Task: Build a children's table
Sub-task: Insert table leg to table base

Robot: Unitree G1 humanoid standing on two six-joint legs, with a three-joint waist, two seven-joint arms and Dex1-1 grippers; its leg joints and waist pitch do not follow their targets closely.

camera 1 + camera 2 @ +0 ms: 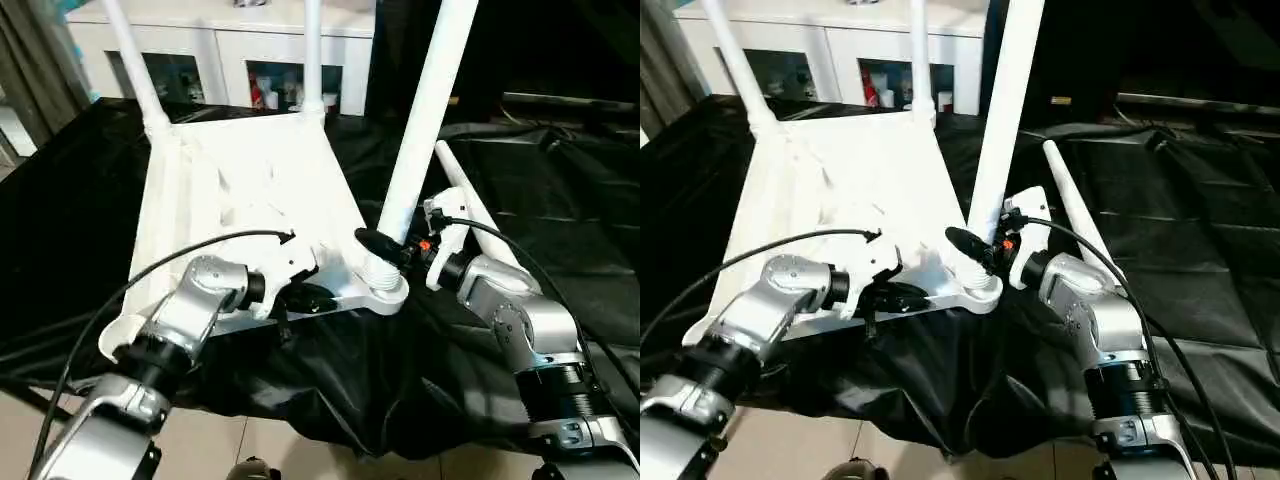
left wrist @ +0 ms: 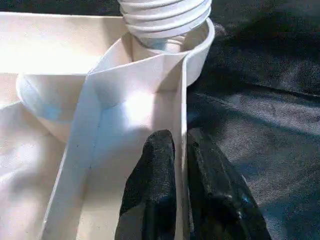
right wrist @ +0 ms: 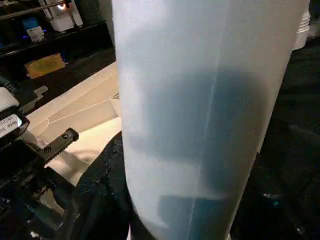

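The children's table lies upside down on a black cloth, its white rimmed top facing up. Two legs stand in the far corners. A third leg stands in the near right corner socket, its threaded end sitting in the socket. My right gripper is shut around this leg just above the socket. My left gripper pinches the near rim of the top, with one finger on each side of the thin wall. A loose leg lies on the cloth behind my right wrist.
A white cabinet with glass doors stands behind the table. The black cloth spreads far to the right and hangs over the front edge, with tiled floor below. Cables run along both forearms.
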